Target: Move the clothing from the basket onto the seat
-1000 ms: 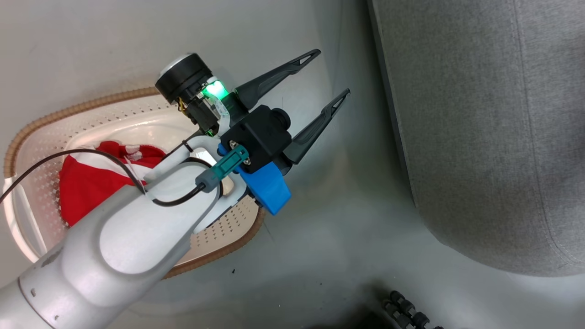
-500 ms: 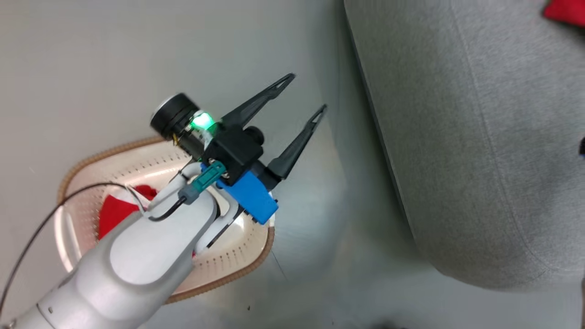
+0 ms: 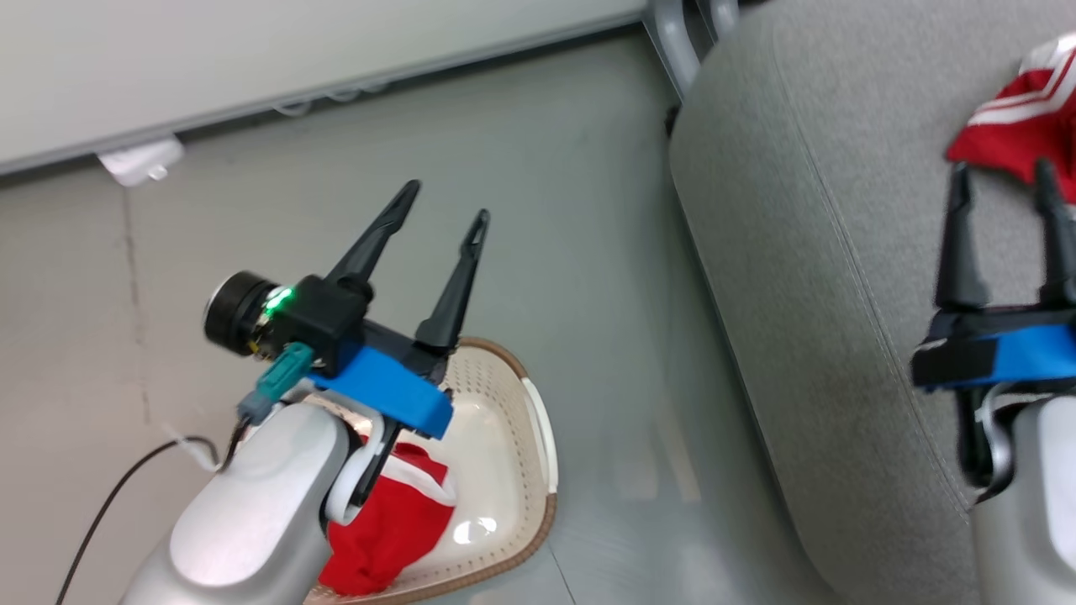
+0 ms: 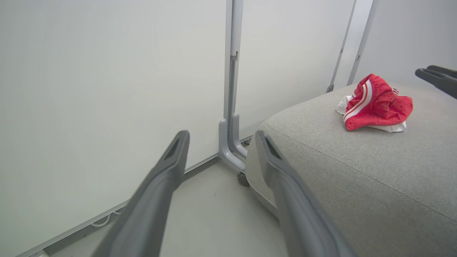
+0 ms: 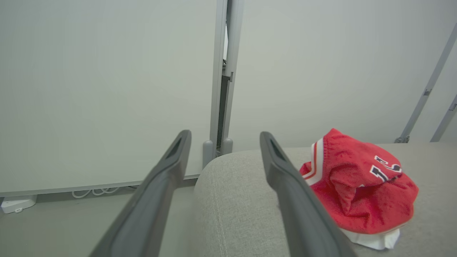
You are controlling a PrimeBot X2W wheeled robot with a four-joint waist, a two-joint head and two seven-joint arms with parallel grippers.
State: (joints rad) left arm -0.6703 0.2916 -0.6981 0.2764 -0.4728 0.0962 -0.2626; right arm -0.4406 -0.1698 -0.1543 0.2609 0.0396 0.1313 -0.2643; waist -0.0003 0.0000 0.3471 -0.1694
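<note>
As seen overhead, noted right tool (image 3: 1002, 170) spread, empty, clothing (image 3: 1021, 126) on seat (image 3: 799, 210) just beyond; left tool (image 3: 445, 202) spread over basket (image 3: 538, 437).

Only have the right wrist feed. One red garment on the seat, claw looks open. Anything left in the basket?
Observer: Yes. The head view shows another red garment lying in the basket, partly hidden by the left forearm.
Operator: Left claw?
Observer: The left claw is open and empty, fingers pointing past the basket rim toward the partition.
Operator: Right claw clear of the seat garment?
Observer: In the left wrist view the right claw tips sit beside the seat garment with a gap between them.
</note>
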